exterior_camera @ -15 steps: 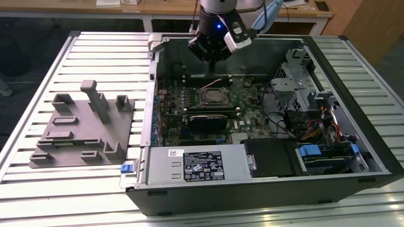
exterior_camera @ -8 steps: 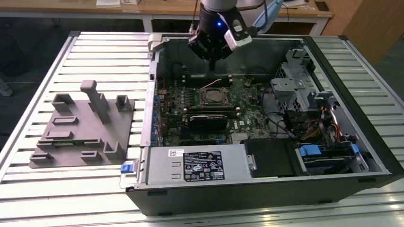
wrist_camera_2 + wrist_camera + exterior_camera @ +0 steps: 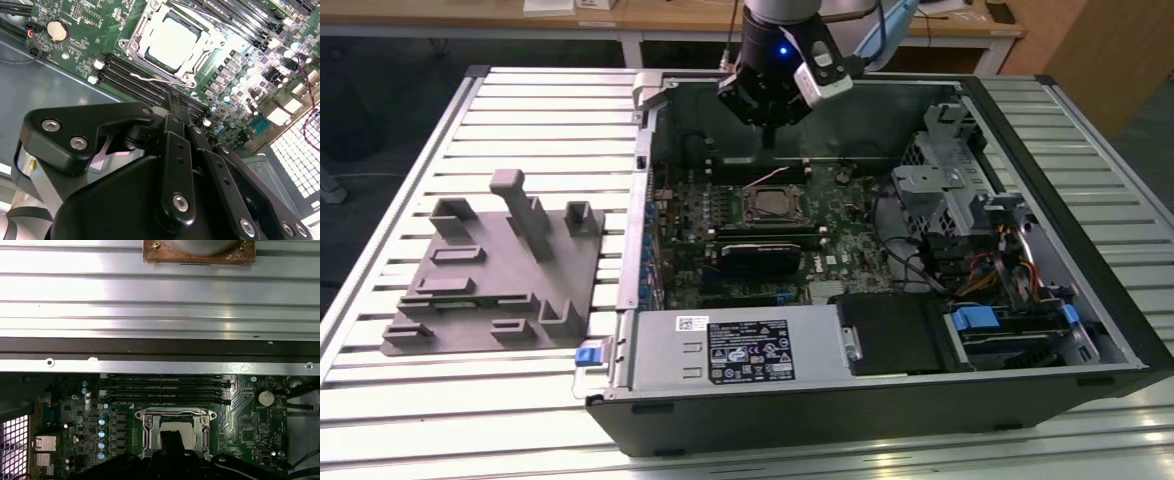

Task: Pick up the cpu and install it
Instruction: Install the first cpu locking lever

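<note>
In the exterior view, your gripper [image 3: 767, 128] hangs over the far side of the open computer case [image 3: 881, 400], just above the motherboard [image 3: 761, 230]. Its jaws are together and carry nothing. The cpu [image 3: 769, 207] sits in its socket near the middle of the board, below and just in front of the gripper. The grey tray [image 3: 487, 285] with upright blocks lies on the slatted worktop [image 3: 400, 400], beside the case on the exterior view's left.

In the second wrist view, the cpu [image 3: 173, 40] shows its pale silver face inside the metal socket frame [image 3: 197, 59], apart from the gripper's closed black fingers [image 3: 175, 150].

In the first wrist view, the socket frame [image 3: 175, 416] surrounds the cpu [image 3: 187, 432], partly hidden by the fingertips [image 3: 171, 440].
</note>
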You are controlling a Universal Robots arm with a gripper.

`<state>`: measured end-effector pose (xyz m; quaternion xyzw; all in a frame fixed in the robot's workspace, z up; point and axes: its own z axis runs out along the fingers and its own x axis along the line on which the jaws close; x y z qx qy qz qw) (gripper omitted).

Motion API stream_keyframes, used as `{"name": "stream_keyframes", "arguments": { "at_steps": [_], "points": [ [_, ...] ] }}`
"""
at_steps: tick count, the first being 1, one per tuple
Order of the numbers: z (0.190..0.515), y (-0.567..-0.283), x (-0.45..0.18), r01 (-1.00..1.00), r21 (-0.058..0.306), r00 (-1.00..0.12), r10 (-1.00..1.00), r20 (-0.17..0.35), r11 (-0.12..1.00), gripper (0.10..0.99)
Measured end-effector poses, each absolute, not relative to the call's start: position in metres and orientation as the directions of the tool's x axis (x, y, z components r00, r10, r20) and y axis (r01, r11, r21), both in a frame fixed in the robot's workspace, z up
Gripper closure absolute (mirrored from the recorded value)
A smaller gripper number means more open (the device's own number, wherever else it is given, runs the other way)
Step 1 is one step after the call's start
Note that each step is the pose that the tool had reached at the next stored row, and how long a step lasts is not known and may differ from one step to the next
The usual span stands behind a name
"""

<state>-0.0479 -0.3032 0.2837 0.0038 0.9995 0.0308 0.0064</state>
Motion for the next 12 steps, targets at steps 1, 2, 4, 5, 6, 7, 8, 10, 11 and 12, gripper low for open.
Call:
{"name": "stream_keyframes", "arguments": {
  "at_steps": [1, 2, 4, 5, 6, 7, 8, 10, 11, 12],
  "points": [
    [0.2836, -0.3032, -0.0479, 0.007, 0.062, -1.000, 0.008, -0.013, 0.998, 0.980],
    [0.2836, -0.3032, -0.0479, 0.007, 0.062, -1.000, 0.008, -0.013, 0.998, 0.980],
    [0.2836, -0.3032, -0.0479, 0.007, 0.062, -1.000, 0.008, -0.013, 0.998, 0.980],
    [0.2836, -0.3032, -0.0479, 0.007, 0.062, -1.000, 0.008, -0.013, 0.998, 0.980],
    [0.2833, -0.3032, -0.0479, 0.007, 0.062, -1.000, 0.008, -0.013, 0.998, 0.980],
    [0.2828, -0.3032, -0.0479, 0.007, 0.062, -1.000, 0.008, -0.013, 0.998, 0.980],
    [0.2828, -0.3032, -0.0479, 0.007, 0.062, -1.000, 0.008, -0.013, 0.998, 0.980],
    [0.2824, -0.3032, -0.0479, 0.007, 0.062, -1.000, 0.008, -0.013, 0.998, 0.980],
    [0.2820, -0.3032, -0.0479, 0.007, 0.062, -1.000, 0.008, -0.013, 0.998, 0.980],
    [0.2816, -0.3032, -0.0479, 0.007, 0.062, -1.000, 0.008, -0.013, 0.998, 0.980]
  ]
}}
